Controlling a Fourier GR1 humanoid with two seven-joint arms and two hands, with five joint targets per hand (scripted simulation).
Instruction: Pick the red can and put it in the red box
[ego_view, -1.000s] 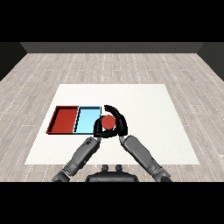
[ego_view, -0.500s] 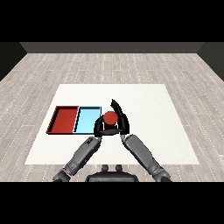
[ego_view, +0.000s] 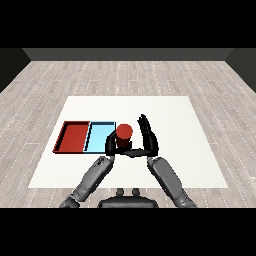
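The red can (ego_view: 124, 133) stands upright just off the right end of the light blue tray (ego_view: 100, 135). My right hand (ego_view: 148, 140) is at its right side, fingers standing open beside the can and thumb crossing in front of its base. My left hand (ego_view: 110, 146) grips the can's left side with curled fingers, over the blue tray's near right corner. The red tray (ego_view: 75, 136) lies to the left of the blue one with nothing in it. The can's lower part is hidden behind the hands.
The two trays sit side by side on the left half of the white table (ego_view: 175, 120). A grey plank floor surrounds the table.
The can has risen and moved slightly away from me with my left hand. The right hand has opened away from the can, its fingers now straighter.
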